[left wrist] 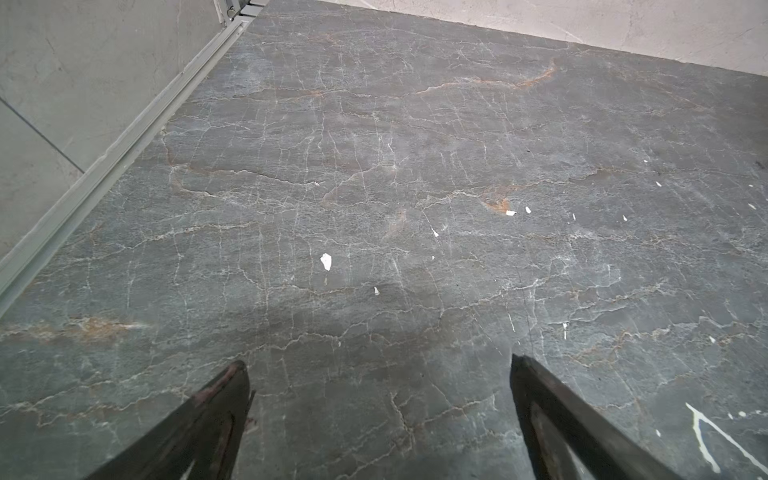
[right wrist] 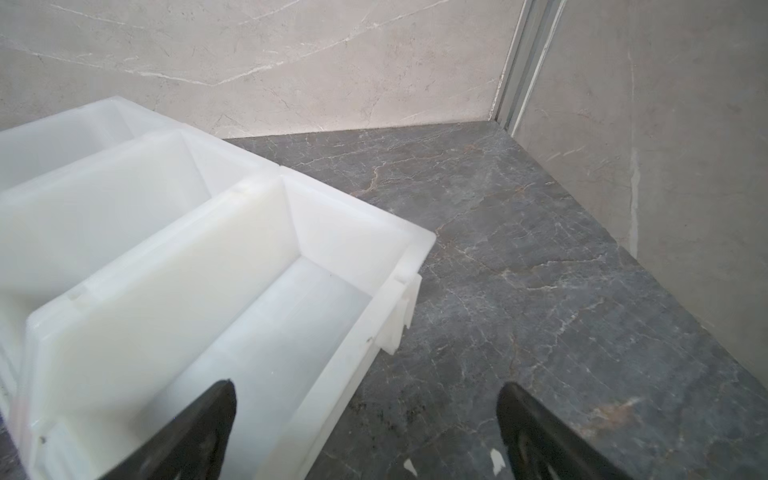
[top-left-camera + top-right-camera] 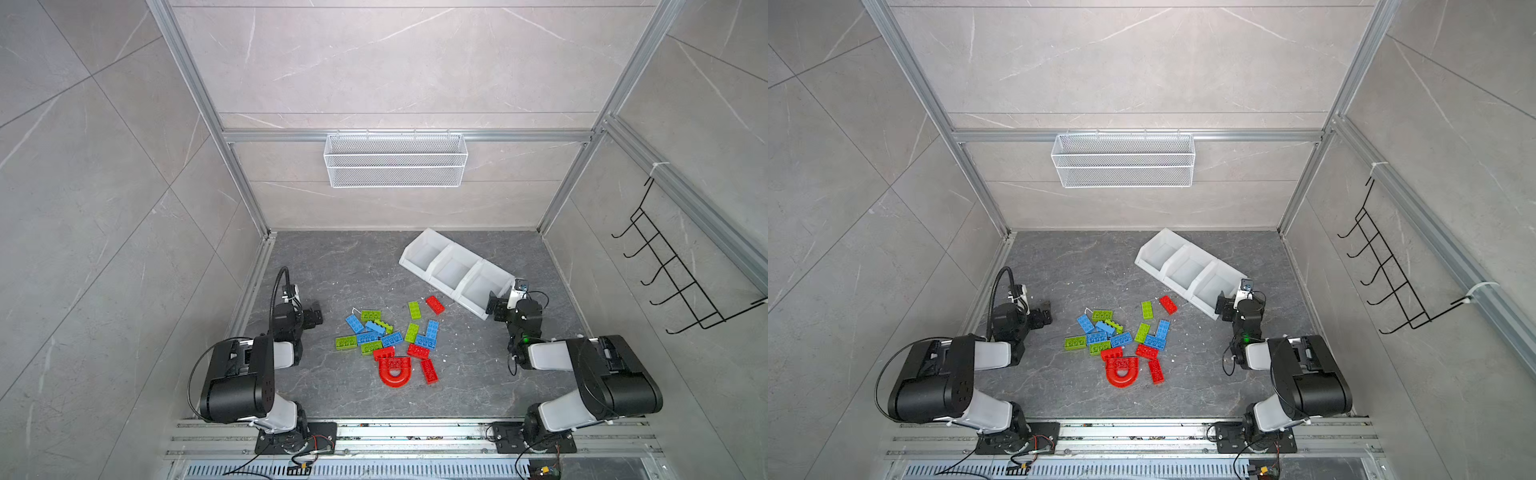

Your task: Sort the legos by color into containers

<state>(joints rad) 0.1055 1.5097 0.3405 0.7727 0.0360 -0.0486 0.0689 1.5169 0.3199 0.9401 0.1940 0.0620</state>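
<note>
Left end effector (image 1: 378,374) and right end effector (image 2: 365,399) both gape empty; the right, nearest the containers (image 3: 482,262), should take the outlying red lego (image 3: 434,304) across its narrow sides.

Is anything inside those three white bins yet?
No. All three bins look empty; the bricks lie on the table. The right pincer hides the end bin's near corner in both top views.

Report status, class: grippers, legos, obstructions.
Left gripper open, empty. Right gripper open, empty, at end bin. Legos all loose on table; bins empty. Nothing blocking.
</note>
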